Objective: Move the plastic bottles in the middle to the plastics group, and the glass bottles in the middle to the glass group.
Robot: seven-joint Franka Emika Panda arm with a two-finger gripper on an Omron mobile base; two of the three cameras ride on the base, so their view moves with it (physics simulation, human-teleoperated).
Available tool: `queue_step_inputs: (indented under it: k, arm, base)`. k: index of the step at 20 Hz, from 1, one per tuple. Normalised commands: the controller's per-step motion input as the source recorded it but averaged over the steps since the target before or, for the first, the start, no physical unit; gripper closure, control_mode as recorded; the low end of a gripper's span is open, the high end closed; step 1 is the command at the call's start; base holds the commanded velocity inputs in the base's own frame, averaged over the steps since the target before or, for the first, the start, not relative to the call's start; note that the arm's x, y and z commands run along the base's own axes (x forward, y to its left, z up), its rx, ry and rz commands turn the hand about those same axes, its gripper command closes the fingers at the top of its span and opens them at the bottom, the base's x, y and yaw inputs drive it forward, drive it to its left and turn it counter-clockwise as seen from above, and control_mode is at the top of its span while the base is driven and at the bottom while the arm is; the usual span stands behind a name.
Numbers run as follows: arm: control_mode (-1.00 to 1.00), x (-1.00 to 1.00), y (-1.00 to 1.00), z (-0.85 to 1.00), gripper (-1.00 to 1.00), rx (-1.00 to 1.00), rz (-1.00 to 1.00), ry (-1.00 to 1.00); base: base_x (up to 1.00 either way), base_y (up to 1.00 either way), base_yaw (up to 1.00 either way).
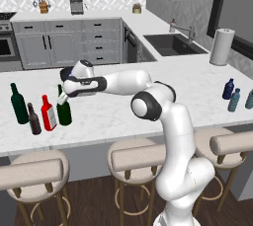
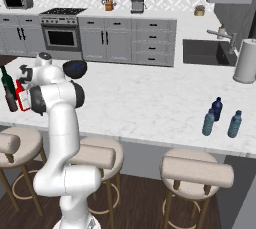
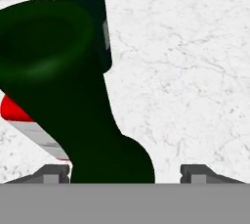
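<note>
Across the white marble surface (image 1: 197, 84) the bottles stand in two far-apart clusters. At its left end the dark teal-green wine bottle (image 1: 19, 104) is tallest, then the green wine bottle (image 1: 63, 111), the red bottle (image 1: 48, 114) touching it, and the small brown bottle (image 1: 33, 119). At the right end stand three short ones — navy bottle (image 1: 228, 89), teal bottle (image 1: 234, 100), pale blue bottle (image 2: 234, 124). Smallest, the claw (image 3: 124, 171) — released, fingertips (image 3: 195, 173) set wide about the green bottle's neck.

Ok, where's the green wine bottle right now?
In the left base view the green wine bottle stands upright on the counter's left, beside the red bottle, under the gripper.
</note>
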Motion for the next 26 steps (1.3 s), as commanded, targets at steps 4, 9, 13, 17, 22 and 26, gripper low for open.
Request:
queue_step_inputs:
  k: [4,9,13,17,22,26]
  arm:
    - [-1.00,-0.02,-0.10,0.00,-1.00,0.03,0.00,-0.13]
    - [-1.00,-0.29,-0.18,0.00,-1.00,0.09,0.00,-0.11]
    - [-1.00,-0.67,-0.49,0.00,-1.00,0.15,0.00,-0.17]
    - [-1.00,-0.61,-0.73,0.12,-1.00,0.13,0.00,-0.11]
    - [-1.00,-0.70,-0.92,0.33,-1.00,0.07,-0.02,-0.01]
    - [-1.00,-0.73,-1.00,0.71,-1.00,0.03,-0.03,0.00]
  base:
    - [0.00,0.00,0.00]
    - [0.00,0.00,0.00]
    - [0.00,0.00,0.00]
    - [0.00,0.00,0.00]
    - [0.00,0.00,0.00]
    - [0.00,0.00,0.00]
